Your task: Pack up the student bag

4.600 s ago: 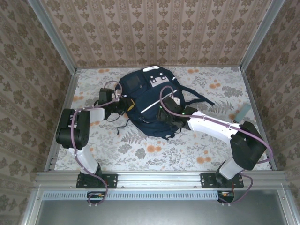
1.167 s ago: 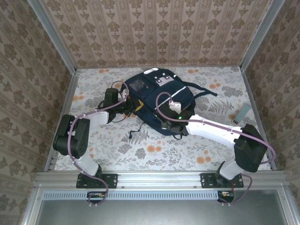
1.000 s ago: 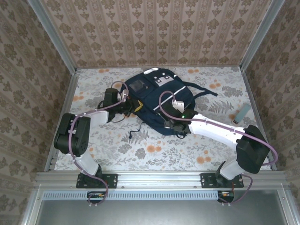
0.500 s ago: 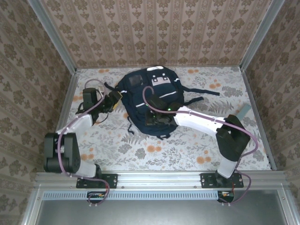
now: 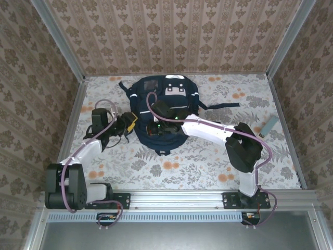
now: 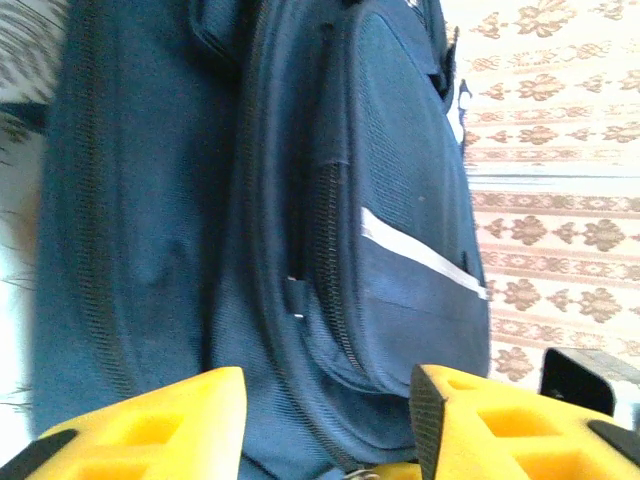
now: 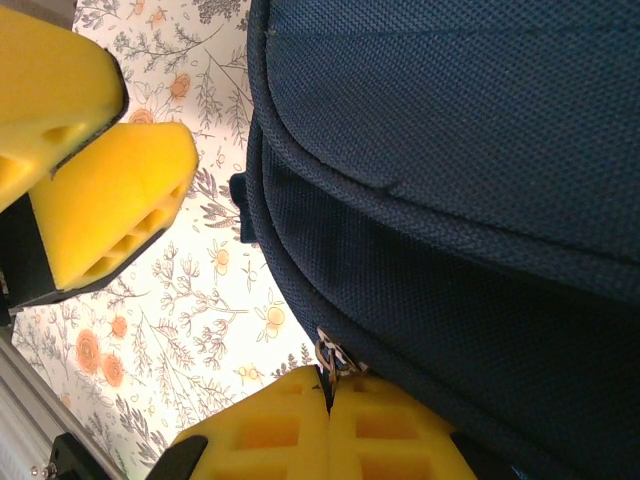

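Student bag (image 5: 141, 110) at 12 o'clock on table (image 5: 208, 166), left gripper (image 6: 328, 400) at its 8 o'clock, jaws parted, empty, right gripper (image 7: 328, 385) pinched closed on zipper pull (image 7: 328, 354).

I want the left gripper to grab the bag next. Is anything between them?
Nothing visible does. The left gripper is open, facing the bag directly. The right gripper, shut on a zipper pull, sits to one side.

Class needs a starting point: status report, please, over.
Left hand open, beside the student bag. Right hand shut on its zipper pull. Small grey object lies apart, at the right.
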Controlling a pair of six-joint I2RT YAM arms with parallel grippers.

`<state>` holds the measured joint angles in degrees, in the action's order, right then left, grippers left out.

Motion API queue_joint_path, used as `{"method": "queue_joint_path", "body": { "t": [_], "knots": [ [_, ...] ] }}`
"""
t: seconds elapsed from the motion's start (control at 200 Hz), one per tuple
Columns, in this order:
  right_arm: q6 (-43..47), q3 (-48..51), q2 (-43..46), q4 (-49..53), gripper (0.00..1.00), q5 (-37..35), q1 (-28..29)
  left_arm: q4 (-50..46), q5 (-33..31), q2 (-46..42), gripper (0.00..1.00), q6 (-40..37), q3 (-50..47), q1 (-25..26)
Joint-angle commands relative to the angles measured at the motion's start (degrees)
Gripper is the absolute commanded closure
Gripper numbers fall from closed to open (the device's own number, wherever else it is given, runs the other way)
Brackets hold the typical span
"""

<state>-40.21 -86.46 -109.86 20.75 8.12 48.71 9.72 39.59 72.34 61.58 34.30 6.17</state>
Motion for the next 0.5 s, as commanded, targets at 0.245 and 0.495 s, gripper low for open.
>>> {"method": "queue_joint_path", "body": {
  "t": [0.245,0.495],
  "knots": [
    [0.96,-1.17,0.82,-2.2,1.0,1.28,0.27,5.03,0.62,4.03,0.6,4.07,-0.33,3.58],
    [0.83,-1.12,0.95,-1.73,1.0,0.67,0.25,1.41,-3.66,4.59,0.59,3.38,-0.46,3.93]
  ]
}}
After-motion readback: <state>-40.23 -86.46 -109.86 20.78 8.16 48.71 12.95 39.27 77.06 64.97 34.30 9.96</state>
